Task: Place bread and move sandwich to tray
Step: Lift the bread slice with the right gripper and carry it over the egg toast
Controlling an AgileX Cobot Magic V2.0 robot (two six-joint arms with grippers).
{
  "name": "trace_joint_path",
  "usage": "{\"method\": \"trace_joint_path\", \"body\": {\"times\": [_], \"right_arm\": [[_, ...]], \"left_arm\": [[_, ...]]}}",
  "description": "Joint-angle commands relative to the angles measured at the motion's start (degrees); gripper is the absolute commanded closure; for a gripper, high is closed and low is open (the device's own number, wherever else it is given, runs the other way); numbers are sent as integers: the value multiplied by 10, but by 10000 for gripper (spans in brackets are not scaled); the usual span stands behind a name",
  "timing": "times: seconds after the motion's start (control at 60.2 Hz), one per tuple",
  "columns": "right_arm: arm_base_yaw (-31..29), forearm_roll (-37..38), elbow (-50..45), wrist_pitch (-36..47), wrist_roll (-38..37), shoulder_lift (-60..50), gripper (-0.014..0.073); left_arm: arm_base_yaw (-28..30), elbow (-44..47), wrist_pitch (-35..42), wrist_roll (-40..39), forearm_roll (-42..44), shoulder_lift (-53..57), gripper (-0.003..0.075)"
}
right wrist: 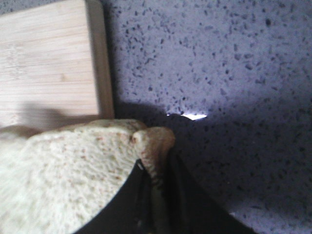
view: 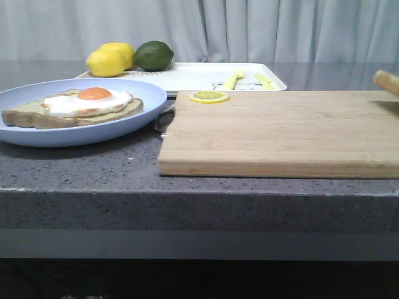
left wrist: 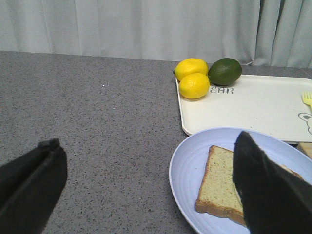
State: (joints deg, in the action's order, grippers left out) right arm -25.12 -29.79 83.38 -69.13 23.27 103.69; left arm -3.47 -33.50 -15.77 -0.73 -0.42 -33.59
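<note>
Worktop [view: 93, 168]: open stone at its left and front edges gives me room to move.
Board [view: 280, 131]: lies between me and the plate; I clear its edge.
Tray [view: 206, 76]: far edge, behind the plate.
Plate [view: 37, 134]: left side, holds the sandwich [view: 81, 106].
Bread [right wrist: 68, 170]: pinched at the crust in my right gripper [right wrist: 156, 195], off the board's right edge; I hold it tilted.
Left gripper [left wrist: 146, 190]: spread wide beside the plate.

The plate [view: 75, 134] is pale blue. The sandwich [view: 75, 107] has brown crust, and its egg is white with an orange yolk. The bread [right wrist: 63, 175] is pale tan with small speckles. The tray [left wrist: 253, 105] is white. The cutting board [view: 280, 131] is light wood with grain. The counter [left wrist: 97, 126] is grey, speckled.
</note>
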Motion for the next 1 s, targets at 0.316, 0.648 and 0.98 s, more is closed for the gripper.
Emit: {"method": "trace_joint_path", "body": {"times": [0.316,0.648,0.98], "right_arm": [[1,-124,16,-74,-56,-147,673],[115,-344,15,-63,-38,-191,673],[413,-452,-59,197,-35,-186,673]], "left_arm": [[1,-21,46,-4,-6,-3,49],[1,-21,46,-4,-6,-3,49],[1,-21,46,-4,-6,-3,49]]}}
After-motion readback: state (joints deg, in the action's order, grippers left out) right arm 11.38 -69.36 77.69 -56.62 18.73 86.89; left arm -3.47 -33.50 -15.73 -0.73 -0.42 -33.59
